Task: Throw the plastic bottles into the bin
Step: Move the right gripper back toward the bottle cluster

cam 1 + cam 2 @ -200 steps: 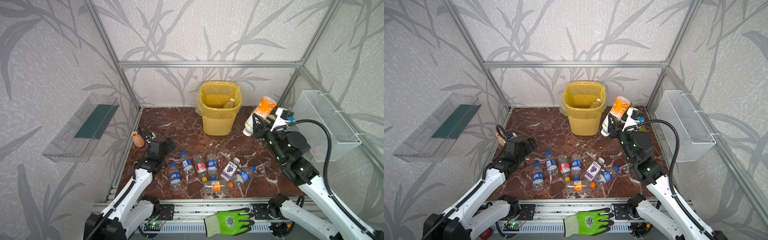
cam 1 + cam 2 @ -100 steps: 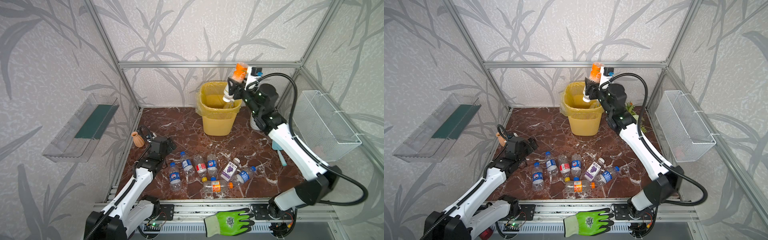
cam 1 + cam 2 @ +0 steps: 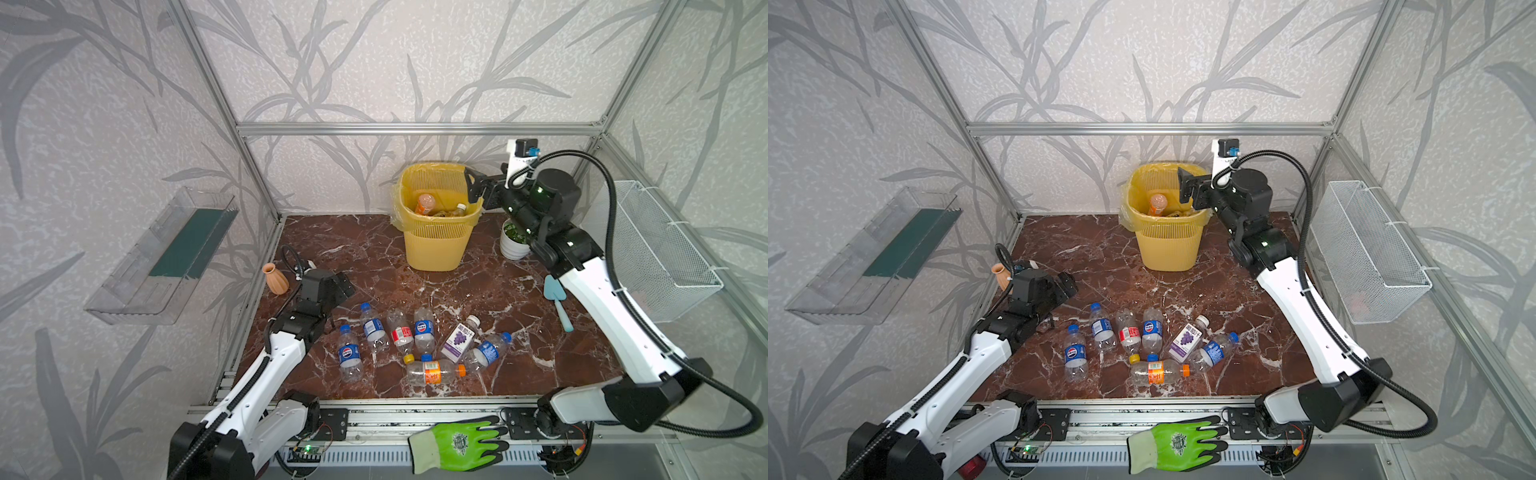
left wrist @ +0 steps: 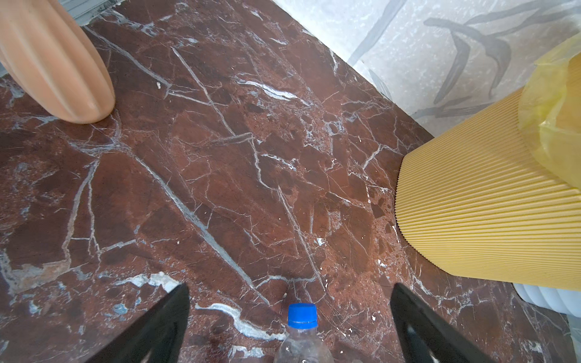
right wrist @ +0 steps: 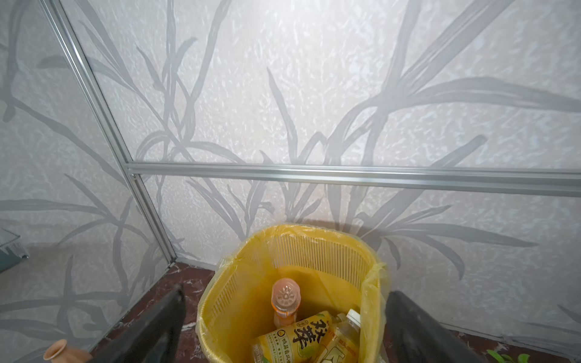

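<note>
The yellow bin [image 3: 436, 245] [image 3: 1167, 245] stands at the back of the marble floor. Inside it an orange bottle [image 3: 424, 204] [image 5: 285, 298] stands on its cap among yellow-labelled ones. My right gripper [image 3: 473, 187] [image 5: 286, 292] hangs open and empty over the bin's right rim. Several plastic bottles [image 3: 348, 357] lie at the front, one purple-labelled [image 3: 459, 338], one orange-labelled [image 3: 432, 371]. My left gripper [image 3: 345, 286] [image 4: 290, 287] is open, low at the left. A blue-capped bottle [image 4: 301, 314] lies on the table below its fingers, untouched.
An orange ribbed vase [image 3: 275, 279] stands by the left wall. A white plant pot [image 3: 514, 245] and a blue trowel [image 3: 559, 303] are right of the bin. A wire basket [image 3: 656, 249] and a clear tray [image 3: 166, 253] hang on the side walls. A green glove [image 3: 457, 440] lies on the front rail.
My right arm swung the orange bottle from right of the bin up over it, opened, and the bottle now sits in the bin. The left arm has not moved.
</note>
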Motion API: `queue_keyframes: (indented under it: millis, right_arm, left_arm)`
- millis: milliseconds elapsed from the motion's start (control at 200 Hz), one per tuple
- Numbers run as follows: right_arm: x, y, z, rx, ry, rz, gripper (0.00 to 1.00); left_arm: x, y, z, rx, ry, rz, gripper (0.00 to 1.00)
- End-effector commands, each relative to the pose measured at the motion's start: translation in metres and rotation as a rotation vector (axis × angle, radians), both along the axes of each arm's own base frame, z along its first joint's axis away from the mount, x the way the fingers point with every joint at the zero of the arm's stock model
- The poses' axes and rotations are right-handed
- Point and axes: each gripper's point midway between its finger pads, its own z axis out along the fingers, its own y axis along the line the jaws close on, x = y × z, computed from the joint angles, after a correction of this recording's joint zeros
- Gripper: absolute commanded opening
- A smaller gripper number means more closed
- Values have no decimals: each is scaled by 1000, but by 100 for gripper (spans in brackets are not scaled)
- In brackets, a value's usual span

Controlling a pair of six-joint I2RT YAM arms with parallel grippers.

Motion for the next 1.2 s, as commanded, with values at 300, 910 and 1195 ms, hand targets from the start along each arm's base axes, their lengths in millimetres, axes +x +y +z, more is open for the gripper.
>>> queue_keyframes:
  millis: [300,910,1195]
  right_arm:
    - [-32,-49,-256,131,582,-165,99]
    - [-103,-134,-370,328,772,-419,99]
    - [-105,-138,-373,354,776,-434,99]
  left_arm:
    - [-3,-5,4,23,-12,-47,99]
    - [-5,-176,25,326,-57,-673,92]
    - [-40,-293,3,459,19,-1110,90]
